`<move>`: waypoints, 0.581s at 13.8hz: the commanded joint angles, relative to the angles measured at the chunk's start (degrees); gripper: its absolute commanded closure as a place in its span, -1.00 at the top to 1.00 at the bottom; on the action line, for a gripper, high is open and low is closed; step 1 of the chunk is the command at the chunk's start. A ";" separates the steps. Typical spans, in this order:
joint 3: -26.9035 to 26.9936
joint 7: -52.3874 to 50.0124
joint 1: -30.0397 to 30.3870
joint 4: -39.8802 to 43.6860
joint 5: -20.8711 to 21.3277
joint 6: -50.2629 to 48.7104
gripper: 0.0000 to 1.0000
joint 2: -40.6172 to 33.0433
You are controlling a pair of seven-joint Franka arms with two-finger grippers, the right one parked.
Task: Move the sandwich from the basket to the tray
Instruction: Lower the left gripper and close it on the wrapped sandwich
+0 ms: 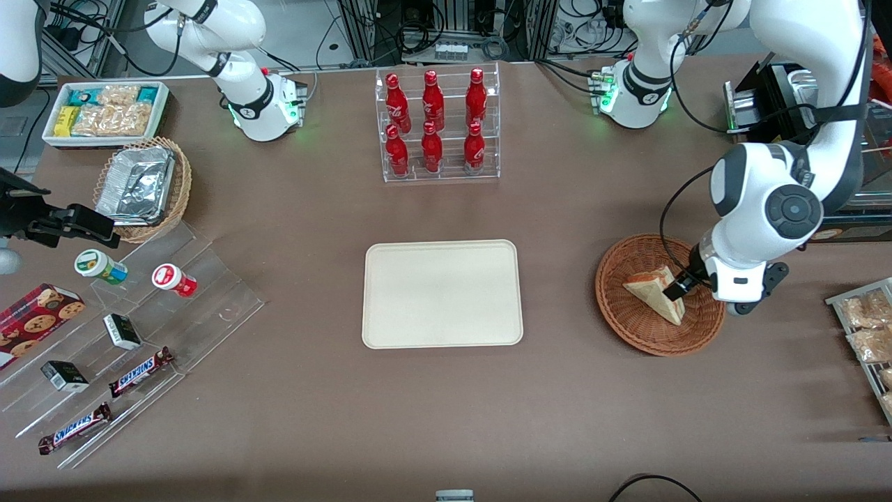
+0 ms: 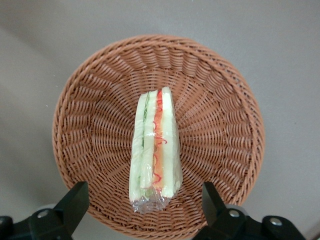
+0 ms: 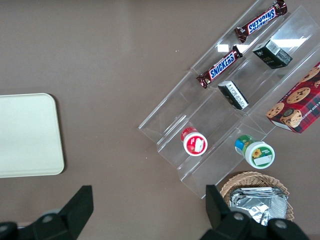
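Note:
The sandwich [image 1: 654,293], a plastic-wrapped wedge of pale bread with red and green filling, lies in the reddish-brown wicker basket [image 1: 620,314] toward the working arm's end of the table. It also shows in the left wrist view [image 2: 155,150], lying in the basket [image 2: 100,100]. My left gripper [image 1: 679,286] hovers well above the sandwich. It is open, one finger [image 2: 75,200] on each side of the sandwich's wrapped end, apart from it. The cream tray [image 1: 442,293] lies empty at the table's middle.
A clear rack of red bottles [image 1: 437,125] stands farther from the front camera than the tray. A tan basket with foil trays [image 1: 143,185], a white snack bin [image 1: 104,111] and a clear stepped stand [image 1: 125,335] with snacks lie toward the parked arm's end.

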 commanded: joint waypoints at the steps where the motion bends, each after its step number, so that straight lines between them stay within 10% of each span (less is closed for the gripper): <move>1: 0.16 -1.11 -0.30 -4.87 0.64 5.25 0.99 -1.73; 8: 0.16 -1.11 -0.38 -10.23 0.73 15.01 0.99 0.02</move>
